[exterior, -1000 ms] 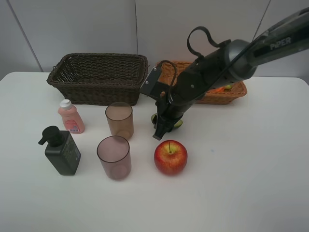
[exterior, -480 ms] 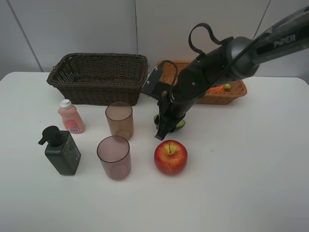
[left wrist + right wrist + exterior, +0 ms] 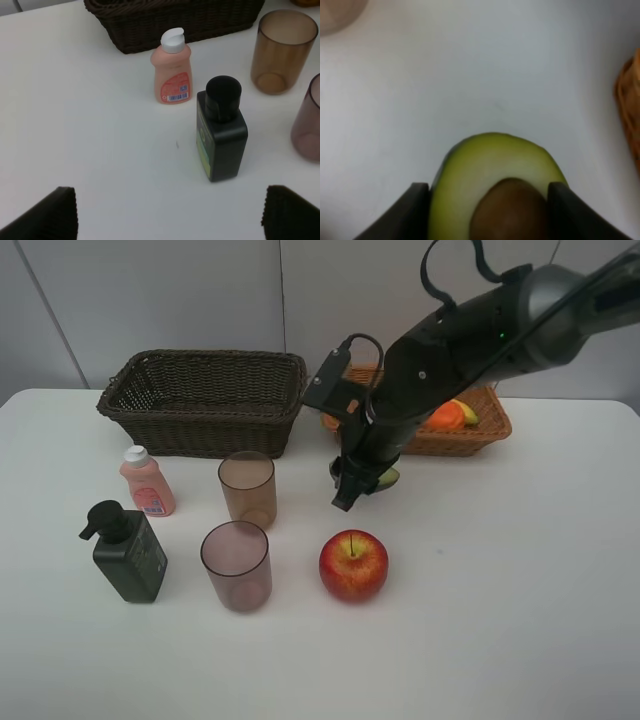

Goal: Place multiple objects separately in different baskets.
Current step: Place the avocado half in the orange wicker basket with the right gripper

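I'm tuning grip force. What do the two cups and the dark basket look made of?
The rear cup and front cup: probably plastic, smooth, brownish-tinted, see-through, their bottoms showing through the walls. The dark basket: woven wicker or an imitation, matte, with visible crossing strands.

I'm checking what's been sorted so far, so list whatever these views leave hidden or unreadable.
Tan basket contents, exterior high: the right arm covers much of it; only an orange and a yellow-green piece show.
Avocado half, exterior high: mostly behind the right gripper; right wrist view cuts off part of it.
Pink bottle label, left wrist: print too small.
One cup, left wrist: cut by the frame edge.
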{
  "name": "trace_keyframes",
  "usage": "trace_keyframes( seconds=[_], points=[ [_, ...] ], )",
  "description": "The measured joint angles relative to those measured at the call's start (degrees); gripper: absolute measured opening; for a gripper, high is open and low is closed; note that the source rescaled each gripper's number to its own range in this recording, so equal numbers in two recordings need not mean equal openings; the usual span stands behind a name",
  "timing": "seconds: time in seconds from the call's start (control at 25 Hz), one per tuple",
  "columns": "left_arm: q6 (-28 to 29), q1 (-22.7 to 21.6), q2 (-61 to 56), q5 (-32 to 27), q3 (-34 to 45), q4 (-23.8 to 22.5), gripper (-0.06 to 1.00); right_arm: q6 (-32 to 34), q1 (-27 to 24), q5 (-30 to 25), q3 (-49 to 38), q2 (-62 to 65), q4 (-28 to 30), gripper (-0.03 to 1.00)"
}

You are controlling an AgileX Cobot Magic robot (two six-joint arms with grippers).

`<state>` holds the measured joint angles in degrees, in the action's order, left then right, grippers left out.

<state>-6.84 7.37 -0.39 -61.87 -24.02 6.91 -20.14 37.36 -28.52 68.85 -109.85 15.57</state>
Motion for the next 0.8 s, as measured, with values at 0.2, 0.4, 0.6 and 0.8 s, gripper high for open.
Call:
trace_keyframes(
  seconds=[0.2, 0.4, 0.6, 0.8],
  points=[
    [0.00, 0.00, 0.00, 0.00, 0.00, 0.00, 0.98, 0.00, 0.00, -2.36, 0.00, 4.27, -1.17, 0.25],
    [0.00, 0.00, 0.00, 0.00, 0.00, 0.00, 0.98, 0.00, 0.00, -4.79, 0.54, 7.42, -2.06, 0.25],
    [0.00, 0.00, 0.00, 0.00, 0.00, 0.00, 0.98, 0.00, -0.23, -10.46, 6.07, 7.96, -2.89, 0.25],
    [0.00, 0.00, 0.00, 0.00, 0.00, 0.00, 0.98, -1.21, -3.04, -13.02, 11.54, 7.96, -5.06, 0.25]
  ],
)
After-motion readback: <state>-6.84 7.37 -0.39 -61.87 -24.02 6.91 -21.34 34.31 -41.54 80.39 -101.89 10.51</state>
